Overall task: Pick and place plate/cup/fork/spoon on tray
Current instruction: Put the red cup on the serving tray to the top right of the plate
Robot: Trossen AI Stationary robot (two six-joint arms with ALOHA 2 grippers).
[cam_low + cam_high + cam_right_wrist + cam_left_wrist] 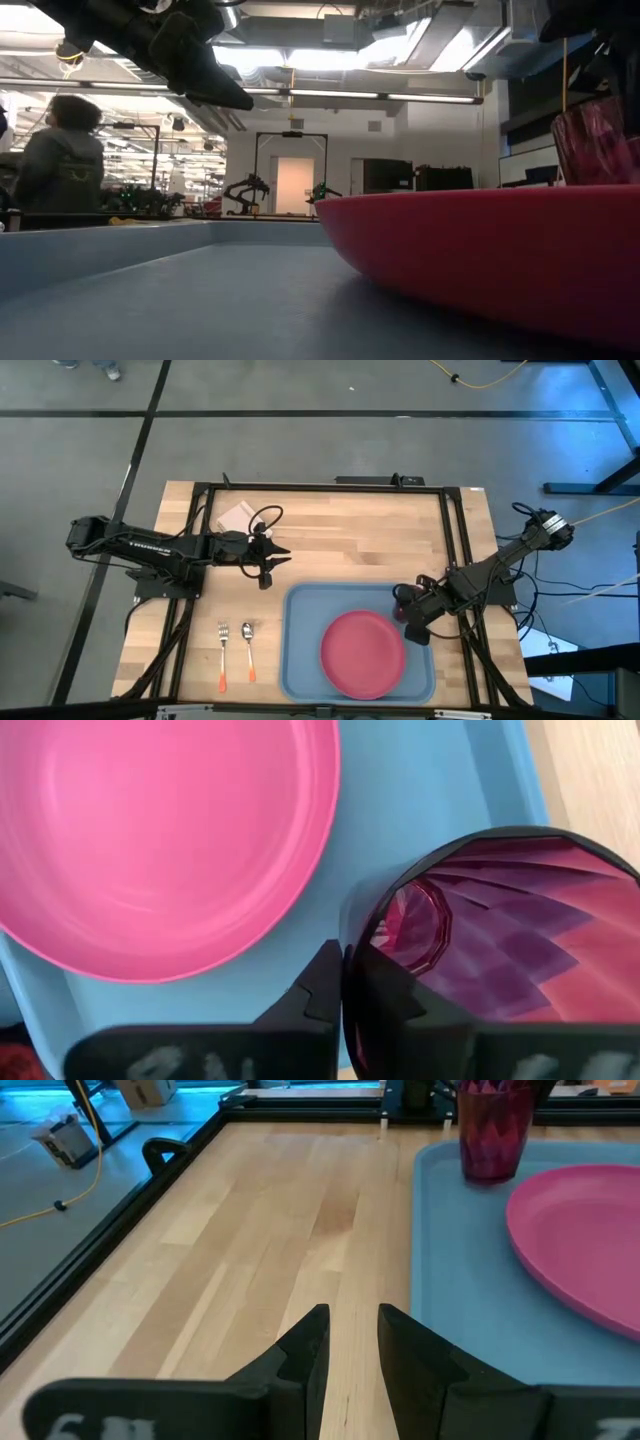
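Orange-handled fork (223, 653) and spoon (248, 651) appear only overhead.

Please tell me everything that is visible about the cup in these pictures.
The cup is small, dark red and see-through, like faceted plastic, with a round rim and a narrower base. It stands upright and looks empty. It is inside the tray, at a far corner on the right arm's side, beside the plate and apart from it. The right gripper has its jaws over the cup's rim wall, one finger outside, one inside.
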